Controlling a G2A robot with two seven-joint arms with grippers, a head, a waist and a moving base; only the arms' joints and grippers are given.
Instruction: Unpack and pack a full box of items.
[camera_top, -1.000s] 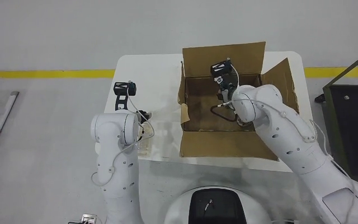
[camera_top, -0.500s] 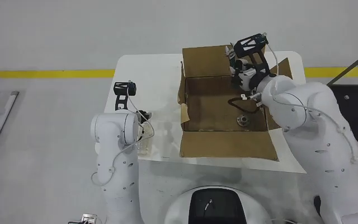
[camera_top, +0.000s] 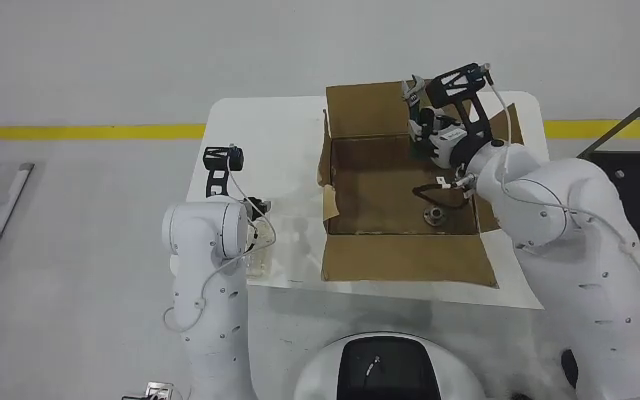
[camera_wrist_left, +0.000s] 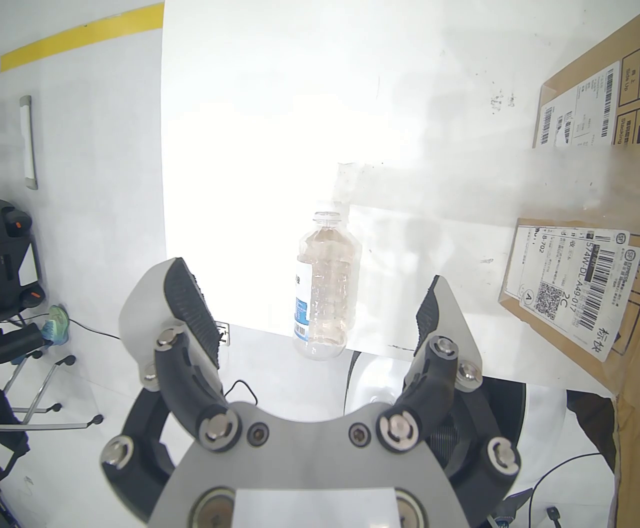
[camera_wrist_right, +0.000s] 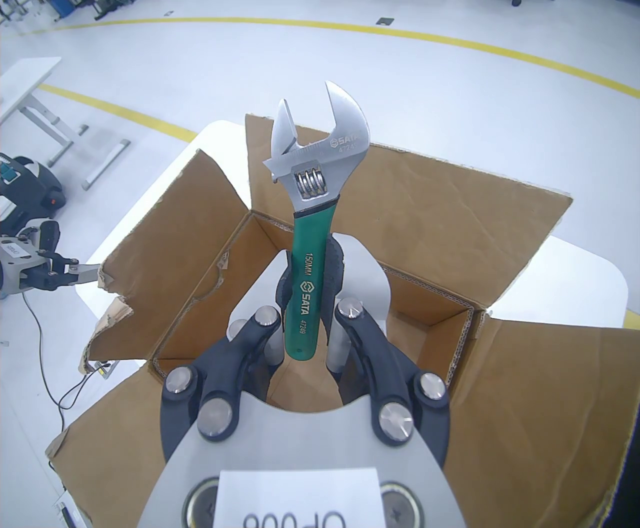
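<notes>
— What do we have in the right gripper (camera_wrist_right: 309, 277)?

— Its jaws are clamped on the green handle of the adjustable wrench (camera_wrist_right: 314, 220). We see it held above the far side of the open cardboard box (camera_top: 400, 258), steel head pointing away from the jaws.

— Any writing on it?

— White lettering runs down the handle and there are stamped marks on the head. The jaws cover both edges of the lower handle.

— And the left gripper (camera_wrist_left: 307, 295)?

— Its jaws stand wide apart and grip nothing. Beyond them we see a clear, uncapped bottle (camera_wrist_left: 327, 280) lying on its side on the bench (camera_top: 270, 140), its blue-and-white label turned partly away.

— Labels on the box?

— White shipping labels (camera_wrist_left: 575, 285) with barcodes on the outer wall, the upper one cut off at the edge.

— Inside?

— A small round part (camera_top: 434, 214) on the floor, too small for us to name.
</notes>
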